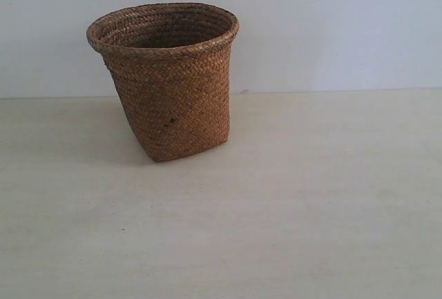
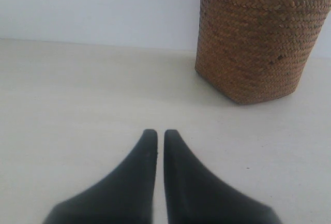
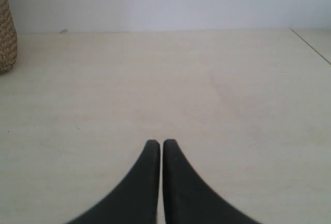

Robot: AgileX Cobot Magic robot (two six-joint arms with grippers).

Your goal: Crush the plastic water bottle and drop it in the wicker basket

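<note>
The brown wicker basket (image 1: 173, 85) stands upright on the pale table, left of centre in the exterior view, its round rim open upward. It also shows in the left wrist view as the wicker basket (image 2: 256, 43), ahead of and to one side of my left gripper (image 2: 160, 133), which is shut with nothing between its dark fingers. A sliver of the basket (image 3: 6, 32) sits at the edge of the right wrist view. My right gripper (image 3: 159, 144) is shut and empty, low over the table. The plastic water bottle is out of view in every frame. Neither gripper appears in the exterior view.
The pale wooden tabletop (image 1: 297, 202) stretches in front of and to the right of the basket. A white wall (image 1: 331, 23) rises behind it. A seam or table edge (image 3: 310, 45) runs across the far corner in the right wrist view.
</note>
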